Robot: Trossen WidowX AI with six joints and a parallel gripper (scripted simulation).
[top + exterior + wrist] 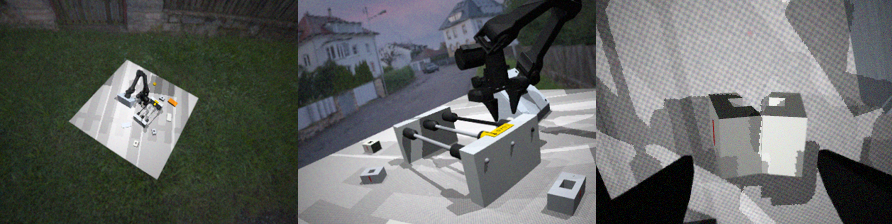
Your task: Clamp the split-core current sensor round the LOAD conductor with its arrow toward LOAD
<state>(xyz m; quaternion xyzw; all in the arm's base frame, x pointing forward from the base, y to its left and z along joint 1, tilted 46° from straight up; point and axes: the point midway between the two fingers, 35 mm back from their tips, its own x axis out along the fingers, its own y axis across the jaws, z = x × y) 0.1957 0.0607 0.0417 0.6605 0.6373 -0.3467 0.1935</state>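
Tool (145, 103) (505, 115) (756, 160) open and empty above the unclamped sensor (783, 145); clamping beside the LOAD marker (156, 102) (499, 130), latching and release remain.

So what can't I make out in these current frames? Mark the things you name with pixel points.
- Sensor's arrow (761, 145): wrist view, not discernible; only a red mark on one side.
- Sensor in the exterior view: not identifiable behind the front plate (507, 159).
- Marker lettering (156, 102) (503, 130): top view, too small.
- Gripper fingertips (145, 103): top view, too small and dark.
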